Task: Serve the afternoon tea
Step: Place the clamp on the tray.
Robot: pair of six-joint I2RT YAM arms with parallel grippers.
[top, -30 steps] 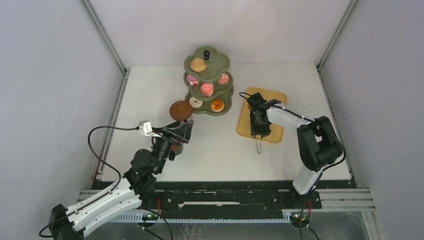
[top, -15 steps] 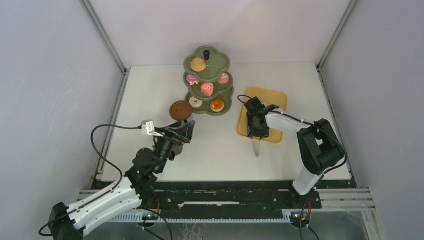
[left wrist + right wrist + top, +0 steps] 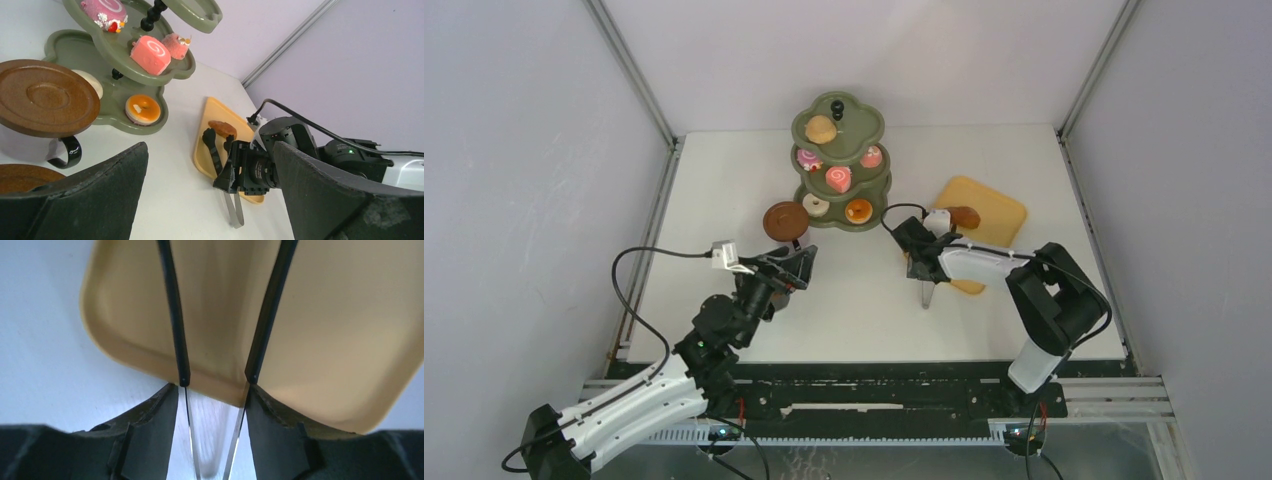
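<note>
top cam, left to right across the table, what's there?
brown saucer → olive three-tier stand → right gripper holding the tongs → orange-yellow tray

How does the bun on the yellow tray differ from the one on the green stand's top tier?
The tray bun is dark brown and elongated; the top-tier bun is pale tan and round. The tray bun lies on the flat tray; the top-tier bun sits on the stand, beside its black knob. Both lack icing.
</note>
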